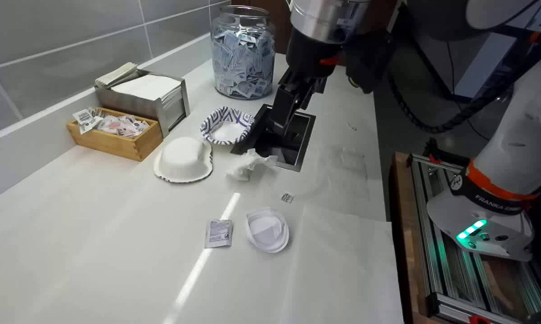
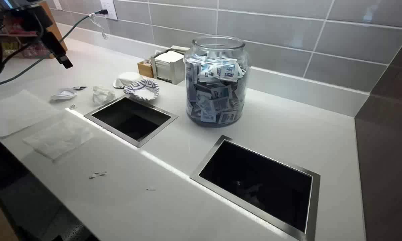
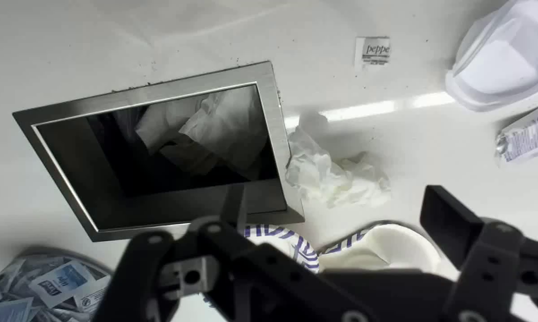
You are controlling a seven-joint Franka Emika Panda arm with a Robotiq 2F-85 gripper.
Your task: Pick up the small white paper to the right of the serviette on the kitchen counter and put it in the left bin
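Note:
The serviette [image 1: 248, 167] is a crumpled white tissue beside the cut-out bin on the white kitchen counter [image 1: 117, 252]. It also shows in the wrist view [image 3: 336, 176] and an exterior view [image 2: 102, 95]. A small white paper packet [image 3: 373, 51], printed "peppe", lies flat nearby; it also shows in both exterior views [image 1: 287, 197] [image 2: 72, 106]. The bin [image 2: 157, 130] by the serviette is the left one in that exterior view; the wrist view shows papers inside its frame [image 3: 275, 129]. My gripper [image 3: 340, 208] is open and empty, above the counter, its fingers wide apart.
A patterned bowl [image 1: 227, 128], an overturned white bowl [image 1: 183, 158], a white paper cup or liner [image 1: 267, 229] and a wipe packet [image 1: 218, 233] lie around. A glass jar [image 2: 217, 83] stands between the bins. A second bin [image 2: 247, 206] is further right there. A napkin holder [image 1: 171, 105] stands by the wall.

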